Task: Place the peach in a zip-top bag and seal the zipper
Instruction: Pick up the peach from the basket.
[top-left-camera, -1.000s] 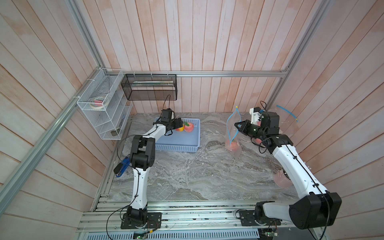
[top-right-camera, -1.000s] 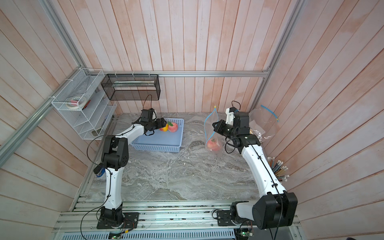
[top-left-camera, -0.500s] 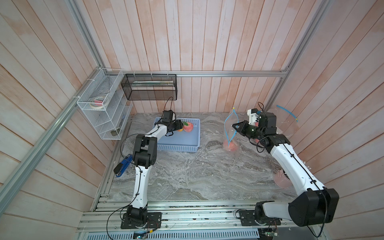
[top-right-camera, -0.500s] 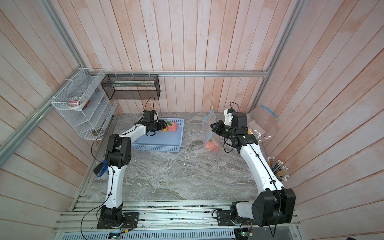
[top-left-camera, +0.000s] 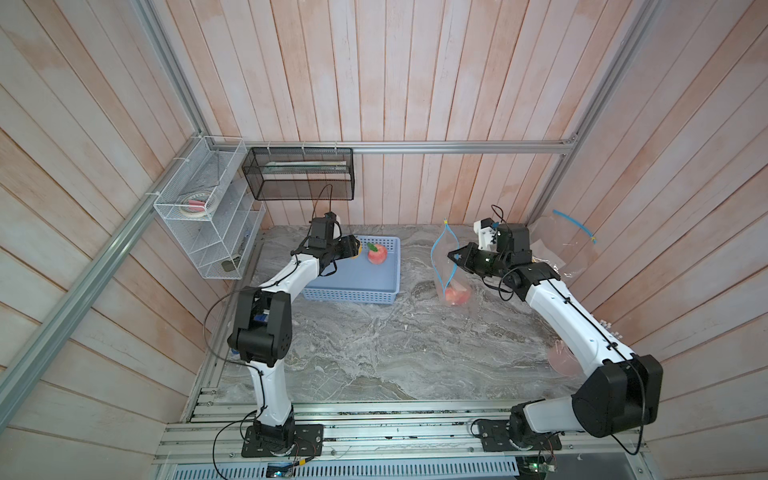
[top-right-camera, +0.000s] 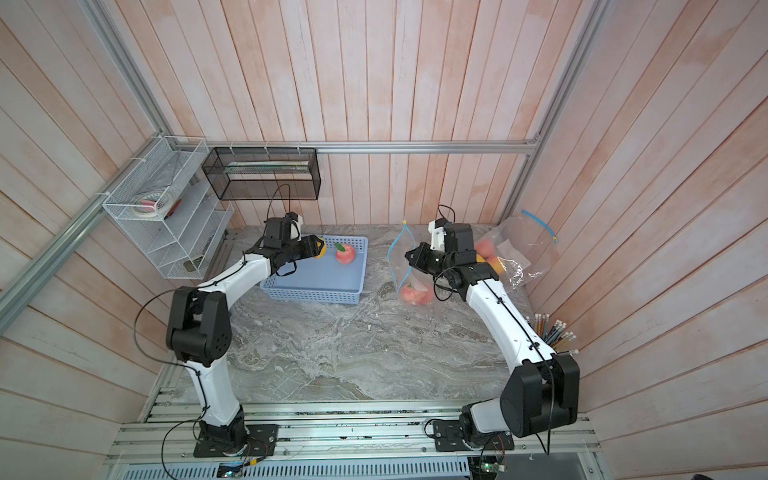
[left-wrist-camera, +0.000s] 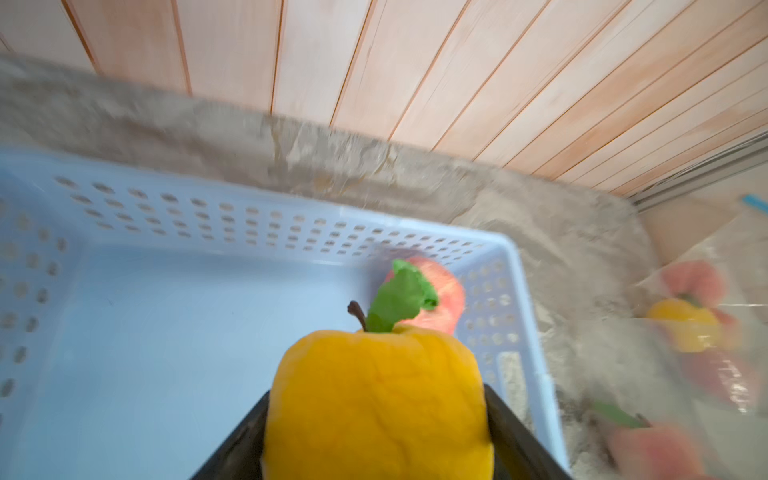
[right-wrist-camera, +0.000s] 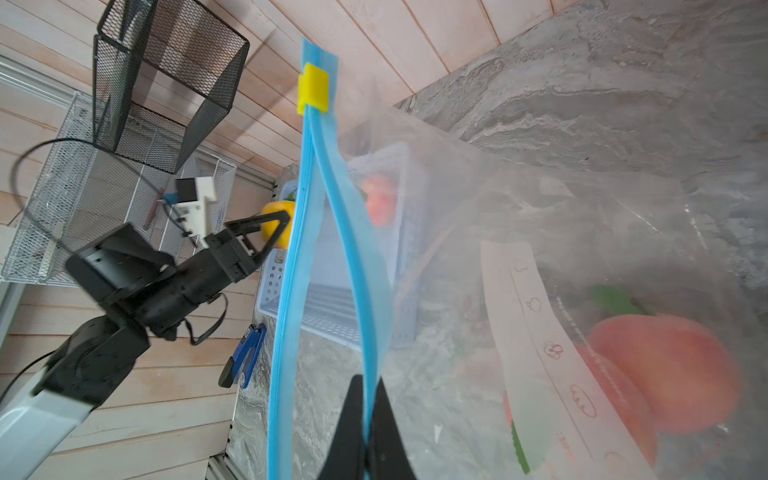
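Clamping the yellow peach (left-wrist-camera: 374, 419), the left tool (left-wrist-camera: 376, 392) is mostly cut off.

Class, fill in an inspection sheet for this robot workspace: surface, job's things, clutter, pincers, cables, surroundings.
Surface: grey-veined marble tabletop.
Job's things: open zip-top bag with a peach inside; another peach in the blue basket.
Clutter: second bag of fruit, pencils.
Pincers: left pincer shut on yellow fruit; right pincer shut on the bag's blue zipper strip.
Cables: black loop beside left arm.
Surroundings: plank walls, white wire rack, black mesh bin.
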